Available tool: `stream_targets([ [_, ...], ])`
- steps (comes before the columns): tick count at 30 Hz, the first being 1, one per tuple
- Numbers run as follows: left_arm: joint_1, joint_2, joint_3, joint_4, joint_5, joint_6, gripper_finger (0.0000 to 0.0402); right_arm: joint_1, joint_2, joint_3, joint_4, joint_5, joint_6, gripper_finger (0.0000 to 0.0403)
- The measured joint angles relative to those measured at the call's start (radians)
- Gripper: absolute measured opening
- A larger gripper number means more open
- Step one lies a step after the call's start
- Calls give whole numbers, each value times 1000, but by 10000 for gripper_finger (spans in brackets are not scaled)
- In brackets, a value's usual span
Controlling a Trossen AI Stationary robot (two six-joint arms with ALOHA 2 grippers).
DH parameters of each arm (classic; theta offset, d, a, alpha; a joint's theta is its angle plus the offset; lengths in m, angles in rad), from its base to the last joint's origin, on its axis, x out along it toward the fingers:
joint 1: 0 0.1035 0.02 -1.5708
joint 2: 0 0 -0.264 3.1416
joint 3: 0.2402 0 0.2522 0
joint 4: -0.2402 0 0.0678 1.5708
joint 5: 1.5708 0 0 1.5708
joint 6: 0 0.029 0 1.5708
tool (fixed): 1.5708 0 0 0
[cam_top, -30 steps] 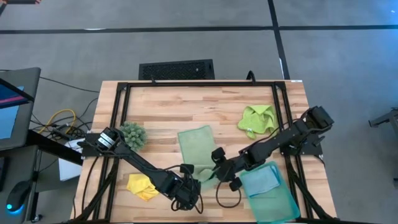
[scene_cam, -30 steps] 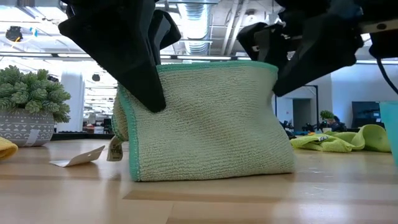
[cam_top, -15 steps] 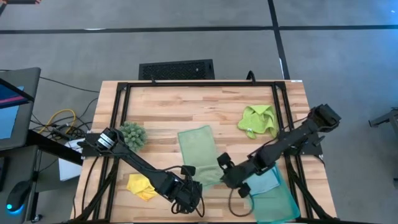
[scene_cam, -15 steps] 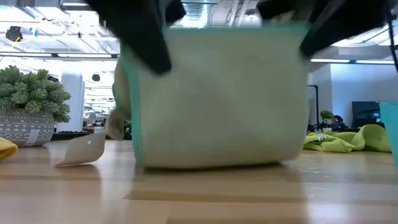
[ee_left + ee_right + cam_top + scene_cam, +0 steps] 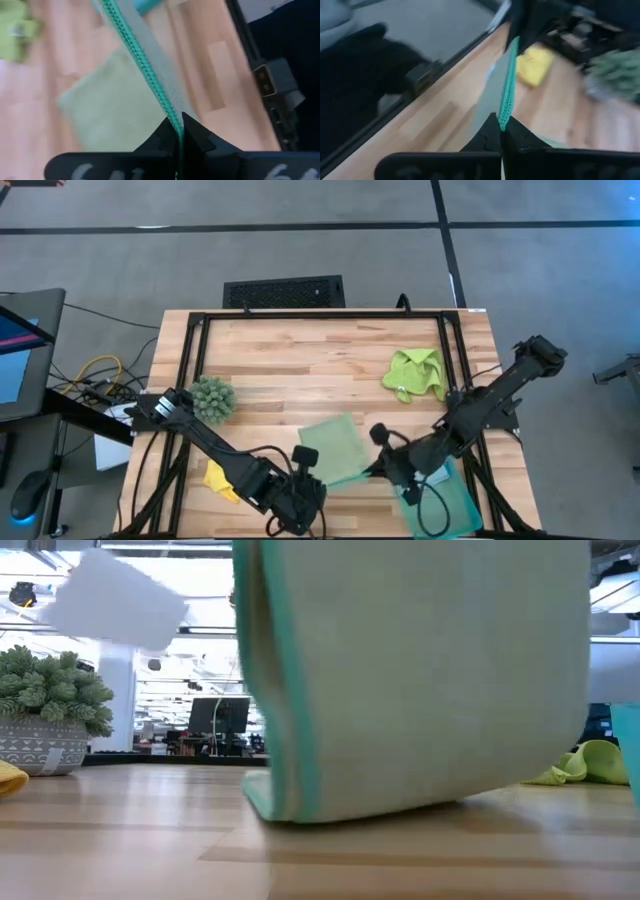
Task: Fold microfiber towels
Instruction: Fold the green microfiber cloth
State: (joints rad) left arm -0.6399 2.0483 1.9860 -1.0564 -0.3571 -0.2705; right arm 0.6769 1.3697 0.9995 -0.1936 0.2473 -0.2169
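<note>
Your pale sage green towel [image 5: 335,448] sits near the front edge of the wooden table [image 5: 300,360], stretched between both pincers. The left gripper [image 5: 303,470] is clamped on its front-left corner, and the right gripper [image 5: 385,467] is clamped on the front-right corner, just beside the teal tray [image 5: 450,505]. In each wrist view you can see the teal-stitched hem [image 5: 145,65] running straight up out of tightly closed fingertips [image 5: 172,137], so both jaws are pinching cloth.

From the low view the towel hangs as a broad, finely ribbed sheet with a teal border [image 5: 285,690], and its lower fold touches the tabletop. From above you see it as a tilted, roughly square shape.

The lime green towel [image 5: 415,373] lies crumpled well apart toward the right rear, the yellow towel [image 5: 215,478] lies bunched in front of the left arm, and the spiky green plant [image 5: 213,397] stands at the left.
</note>
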Motion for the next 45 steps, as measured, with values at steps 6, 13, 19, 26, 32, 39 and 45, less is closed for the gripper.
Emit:
stream_targets([
  [6, 7, 0, 238, -327, -175, 4, 0, -42, -78, 95, -22, 96, -3, 24],
  [13, 100, -56, 338, -509, -314, 128, 0, -186, -149, 212, -53, 102, -117, 10],
  [19, 251, -112, 337, -527, -354, 340, 0, -418, -171, 239, -60, 121, -156, 19],
  [26, 344, -206, 339, -522, -307, 343, 0, -487, -177, 277, -125, 41, -95, 15],
  [32, 295, -256, 340, -484, -28, 329, 0, -373, -174, 328, -188, -117, -13, 25],
  [39, 292, -287, 340, -490, -76, 322, 0, -339, -167, 335, -152, -118, 12, 17],
  [45, 393, -283, 339, -525, -116, 438, 0, -470, -162, 334, -210, -112, 51, 19],
])
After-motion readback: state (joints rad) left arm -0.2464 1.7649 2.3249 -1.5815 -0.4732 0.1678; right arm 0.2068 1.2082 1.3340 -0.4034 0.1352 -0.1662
